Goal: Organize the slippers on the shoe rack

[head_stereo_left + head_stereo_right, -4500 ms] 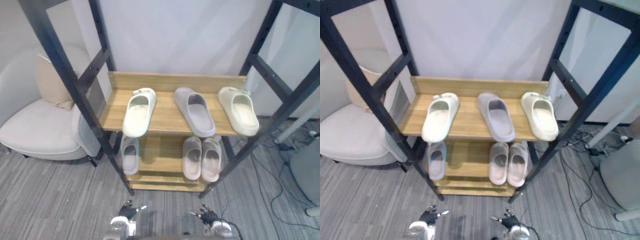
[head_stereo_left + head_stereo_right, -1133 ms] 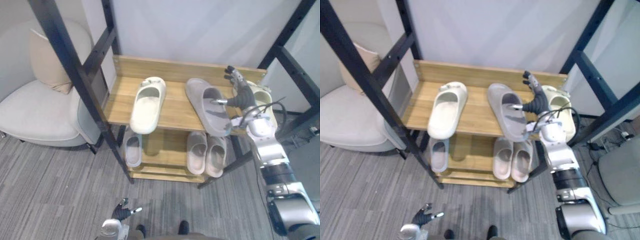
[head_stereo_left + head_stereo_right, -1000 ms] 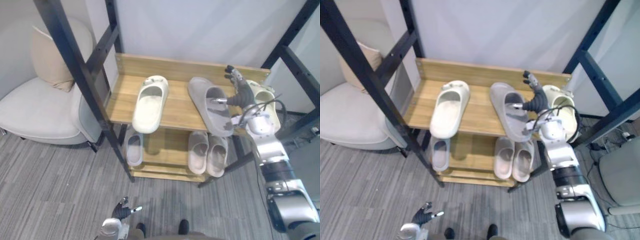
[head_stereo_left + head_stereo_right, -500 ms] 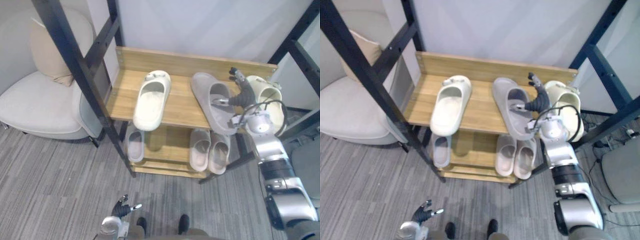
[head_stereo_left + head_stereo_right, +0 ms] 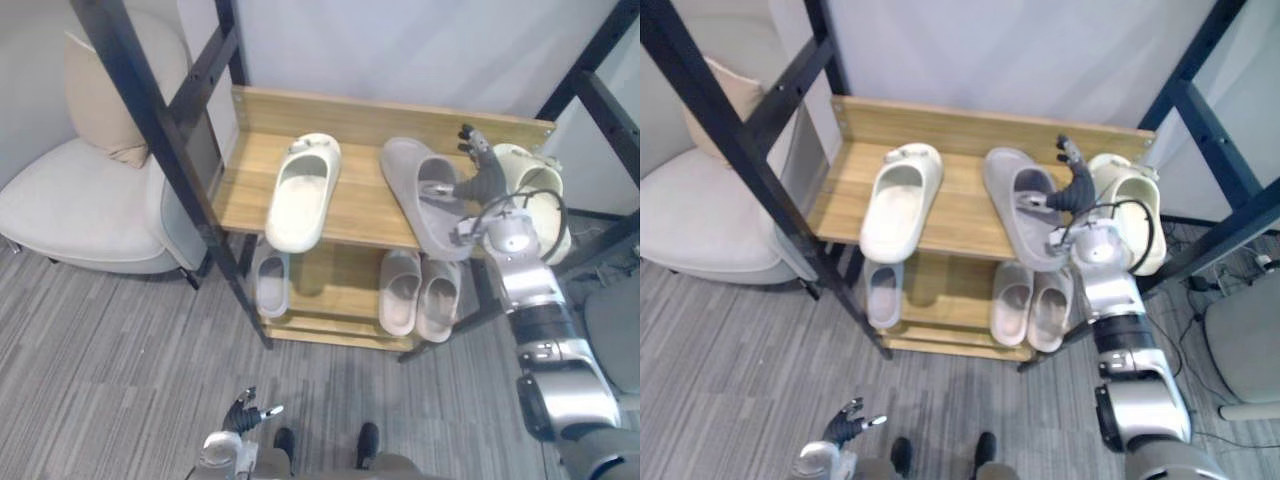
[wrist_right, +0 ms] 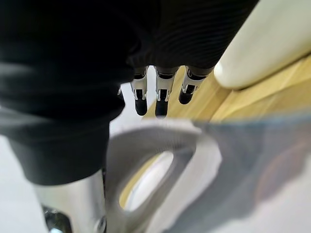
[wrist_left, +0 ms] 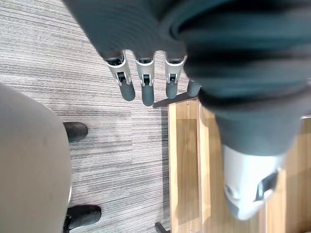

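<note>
My right hand (image 5: pixel 483 178) was up at the top shelf of the shoe rack (image 5: pixel 350 108), spread wide, its fingers (image 6: pixel 162 97) straight and gripping nothing. The grey slipper (image 5: pixel 420 205) lay skewed on the boards just to its thumb side. The thumb reached toward the slipper's strap, though I could not tell whether it touched. On the hand's other side, just beside it, sat a cream slipper (image 5: pixel 540 195). Its likely mate (image 5: pixel 300 195) lay well apart, beyond the grey one. Under the hand, on the lower shelf, were a pale pair (image 5: pixel 418 295) and a lone slipper (image 5: pixel 270 285). My left hand (image 5: pixel 243 410) hung low, fingers relaxed and straight. I judged the grey slipper to be light moulded foam that would give a little under pressure. It looked matte enough not to slip, and nothing about it seemed fragile. The strap looked like the best hold: thumb inside the opening and fingers over the top would let me lift or swing it straight. A push on the sidewall might slide it along the boards, but with so little weight it could easily spin or tip off the front edge.
</note>
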Available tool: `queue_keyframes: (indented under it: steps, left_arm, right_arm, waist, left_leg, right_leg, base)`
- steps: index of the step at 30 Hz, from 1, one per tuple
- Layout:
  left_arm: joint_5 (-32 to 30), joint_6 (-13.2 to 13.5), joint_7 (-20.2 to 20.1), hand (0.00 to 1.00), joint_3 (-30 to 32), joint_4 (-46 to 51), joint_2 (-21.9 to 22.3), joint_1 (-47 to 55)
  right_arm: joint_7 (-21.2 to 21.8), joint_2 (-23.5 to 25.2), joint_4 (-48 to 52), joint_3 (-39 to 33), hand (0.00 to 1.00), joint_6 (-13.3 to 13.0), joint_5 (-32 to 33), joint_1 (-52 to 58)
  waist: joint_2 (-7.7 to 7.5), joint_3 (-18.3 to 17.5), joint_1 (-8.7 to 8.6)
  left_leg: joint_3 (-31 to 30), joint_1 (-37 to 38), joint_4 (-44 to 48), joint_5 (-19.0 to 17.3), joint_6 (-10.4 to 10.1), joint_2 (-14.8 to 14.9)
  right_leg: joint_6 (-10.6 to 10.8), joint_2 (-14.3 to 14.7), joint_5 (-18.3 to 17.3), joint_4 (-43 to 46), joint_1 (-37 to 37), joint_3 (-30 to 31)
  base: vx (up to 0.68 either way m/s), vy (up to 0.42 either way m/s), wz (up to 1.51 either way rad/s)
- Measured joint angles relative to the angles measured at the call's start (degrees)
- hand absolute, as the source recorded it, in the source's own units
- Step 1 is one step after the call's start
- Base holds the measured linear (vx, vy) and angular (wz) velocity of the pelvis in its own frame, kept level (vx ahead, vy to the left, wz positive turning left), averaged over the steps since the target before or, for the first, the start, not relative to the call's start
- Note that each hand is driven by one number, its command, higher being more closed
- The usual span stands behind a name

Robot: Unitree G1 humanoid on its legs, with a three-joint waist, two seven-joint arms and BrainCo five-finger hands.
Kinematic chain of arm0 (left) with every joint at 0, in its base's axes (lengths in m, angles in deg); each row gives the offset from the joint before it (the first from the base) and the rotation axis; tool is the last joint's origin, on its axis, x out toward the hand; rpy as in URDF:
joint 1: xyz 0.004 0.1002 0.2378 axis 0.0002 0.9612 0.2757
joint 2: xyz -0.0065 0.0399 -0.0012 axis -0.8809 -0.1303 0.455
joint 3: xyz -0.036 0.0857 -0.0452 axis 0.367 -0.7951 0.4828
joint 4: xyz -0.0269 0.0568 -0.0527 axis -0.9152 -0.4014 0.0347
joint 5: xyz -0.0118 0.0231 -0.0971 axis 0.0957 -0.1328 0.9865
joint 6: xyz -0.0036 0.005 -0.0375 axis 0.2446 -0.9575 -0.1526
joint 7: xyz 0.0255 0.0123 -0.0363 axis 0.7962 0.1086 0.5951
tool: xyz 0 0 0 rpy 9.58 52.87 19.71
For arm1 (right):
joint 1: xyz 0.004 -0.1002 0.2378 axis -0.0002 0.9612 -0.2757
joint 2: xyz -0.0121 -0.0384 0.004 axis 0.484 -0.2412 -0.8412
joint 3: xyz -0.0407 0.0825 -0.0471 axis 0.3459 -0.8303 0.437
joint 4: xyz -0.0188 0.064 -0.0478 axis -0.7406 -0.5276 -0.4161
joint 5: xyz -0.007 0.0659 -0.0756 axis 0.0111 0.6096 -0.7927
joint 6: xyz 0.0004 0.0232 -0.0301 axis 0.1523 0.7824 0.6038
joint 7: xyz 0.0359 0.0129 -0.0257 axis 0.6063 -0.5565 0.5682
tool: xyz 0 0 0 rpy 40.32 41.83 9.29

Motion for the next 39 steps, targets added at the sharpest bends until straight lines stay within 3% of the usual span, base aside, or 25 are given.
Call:
queue_keyframes:
  steps: [8, 9, 25, 39]
  left_arm:
    - [1.6, 1.1, 0.1, 0.00, 0.1, 0.6, -0.3, -0.1]
    - [1.7, 1.1, 0.1, 0.00, 0.1, 0.6, -0.3, -0.1]
    - [2.6, 1.1, 0.3, 0.00, 0.1, 0.6, -0.5, -1.1]
    - [2.1, 0.9, 1.1, 0.00, 0.1, 0.3, -0.4, -1.1]
  right_arm:
    - [0.4, 0.0, -6.6, 2.2, 0.00, 0.2, 0.1, -6.3]
    - [0.4, 0.0, -6.8, 2.2, 1.00, 0.2, 0.1, -6.5]
    - [0.7, 0.6, -9.7, 5.9, 1.00, -0.6, 2.9, -12.4]
    - [0.8, 2.6, 8.9, 3.7, 1.00, -2.0, 3.9, 1.8]
  waist:
    - [-0.30, 1.2, 1.14]
    - [-0.30, 1.3, 1.15]
    - [-0.49, 2.7, 2.04]
    - [-0.53, 2.5, 1.61]
  left_leg:
    - [-0.9, 0.0, -1.3, 0.9, -0.1, 0.1]
    - [-1.0, 0.0, -1.3, 1.0, -0.1, 0.1]
    - [-1.3, -0.4, -1.7, 1.5, -0.1, 0.3]
    - [-0.3, 1.2, -0.9, 0.8, -0.1, 0.6]
  right_leg:
    - [0.0, 0.1, 0.0, 0.0, -0.2, -0.7]
    - [0.0, 0.1, 0.0, 0.0, -0.2, -0.8]
    - [-0.3, 0.2, 0.2, 0.8, -1.1, -1.0]
    - [-0.2, 0.3, 0.1, 0.8, 0.4, 0.1]
  base:
    - [-0.03, -0.018, 0.04]
    - [-0.02, -0.012, 0.09]
    - [0.00, -0.001, 0.01]
    - [-0.01, -0.005, -0.04]
